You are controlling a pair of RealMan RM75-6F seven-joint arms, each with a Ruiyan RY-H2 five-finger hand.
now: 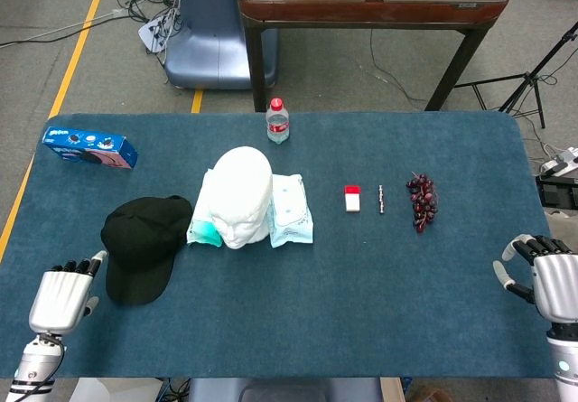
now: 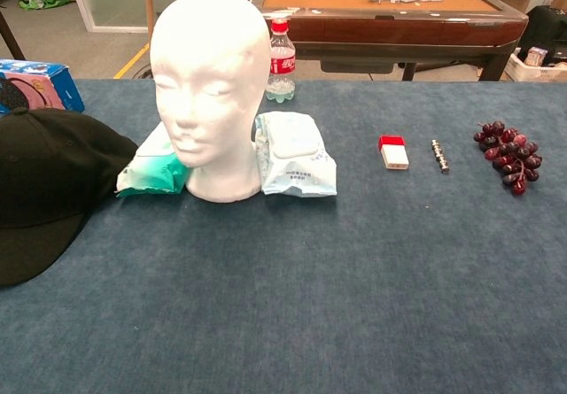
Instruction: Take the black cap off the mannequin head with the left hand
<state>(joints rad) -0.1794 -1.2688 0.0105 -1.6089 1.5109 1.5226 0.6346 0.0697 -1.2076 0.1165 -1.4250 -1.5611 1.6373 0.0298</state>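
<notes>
The black cap (image 1: 143, 246) lies flat on the blue table, left of the white mannequin head (image 1: 242, 195), its brim toward the front edge. The chest view shows the cap (image 2: 40, 186) at the left border and the bare mannequin head (image 2: 210, 84) upright. My left hand (image 1: 60, 298) hovers at the table's front left corner, apart from the cap, fingers spread and holding nothing. My right hand (image 1: 544, 278) stays at the front right edge, fingers loosely apart, empty. Neither hand shows in the chest view.
Two wipe packs (image 1: 291, 210) flank the mannequin head. A water bottle (image 1: 278, 120) stands behind it. A blue cookie box (image 1: 89, 147) lies at the far left. A small red-and-white box (image 1: 352, 199), a metal rod (image 1: 381, 200) and grapes (image 1: 422, 201) lie to the right.
</notes>
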